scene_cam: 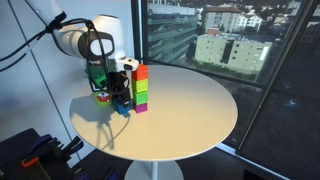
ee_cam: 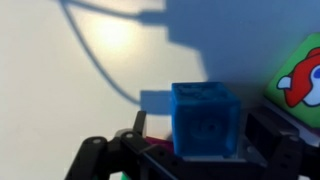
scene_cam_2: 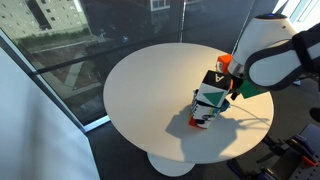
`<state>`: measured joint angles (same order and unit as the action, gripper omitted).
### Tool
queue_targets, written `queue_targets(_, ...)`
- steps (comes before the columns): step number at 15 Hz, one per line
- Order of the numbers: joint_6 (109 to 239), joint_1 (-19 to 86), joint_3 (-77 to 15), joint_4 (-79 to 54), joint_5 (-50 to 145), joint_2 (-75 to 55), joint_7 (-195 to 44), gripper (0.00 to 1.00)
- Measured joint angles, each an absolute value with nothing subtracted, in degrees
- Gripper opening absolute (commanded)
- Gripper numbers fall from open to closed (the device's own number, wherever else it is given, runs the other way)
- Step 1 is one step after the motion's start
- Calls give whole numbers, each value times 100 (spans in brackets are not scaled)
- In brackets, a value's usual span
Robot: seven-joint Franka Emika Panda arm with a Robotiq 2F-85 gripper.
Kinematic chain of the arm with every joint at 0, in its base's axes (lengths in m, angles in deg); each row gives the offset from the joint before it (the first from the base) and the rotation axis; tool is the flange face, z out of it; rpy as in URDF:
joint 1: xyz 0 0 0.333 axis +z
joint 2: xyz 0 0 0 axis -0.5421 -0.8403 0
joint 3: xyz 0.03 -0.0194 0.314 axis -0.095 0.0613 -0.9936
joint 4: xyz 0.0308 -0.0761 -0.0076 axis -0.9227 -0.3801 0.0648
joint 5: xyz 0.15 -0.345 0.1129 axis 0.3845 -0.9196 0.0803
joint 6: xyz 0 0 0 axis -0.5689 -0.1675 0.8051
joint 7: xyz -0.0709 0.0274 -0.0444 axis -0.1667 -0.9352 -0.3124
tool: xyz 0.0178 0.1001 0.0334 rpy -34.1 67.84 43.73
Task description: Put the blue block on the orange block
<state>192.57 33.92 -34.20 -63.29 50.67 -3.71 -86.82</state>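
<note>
The blue block point(ee_cam: 205, 118) sits between my gripper's point(ee_cam: 203, 130) two fingers in the wrist view, with a visible gap on its left side. In an exterior view the gripper point(scene_cam: 120, 97) is low over the table, with the blue block point(scene_cam: 122, 109) under it. Just beside it stands a stack with the orange block point(scene_cam: 141, 71) on top, a green cube point(scene_cam: 141, 88) below it and a magenta cube point(scene_cam: 141, 103) at the bottom. The orange block point(scene_cam_2: 225, 62) also shows in an exterior view, next to the arm.
A multicoloured patterned cube toy point(scene_cam: 100, 80) stands on the other side of the gripper; it also shows in the wrist view point(ee_cam: 300, 75) and in an exterior view point(scene_cam_2: 210, 95). The round white table point(scene_cam: 200, 110) stands by large windows.
</note>
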Motion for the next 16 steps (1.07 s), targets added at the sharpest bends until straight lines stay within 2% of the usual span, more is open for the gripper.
queue_targets(9, 19248, 3391, -3341, -6329, 5062, -476, -8663, 100)
queue_targets(11, 19248, 3391, -3307, -6328, 5059, -477, -8663, 73)
queue_targets(16, 19234, 3391, -3276, -6292, 5059, -482, -8662, 34)
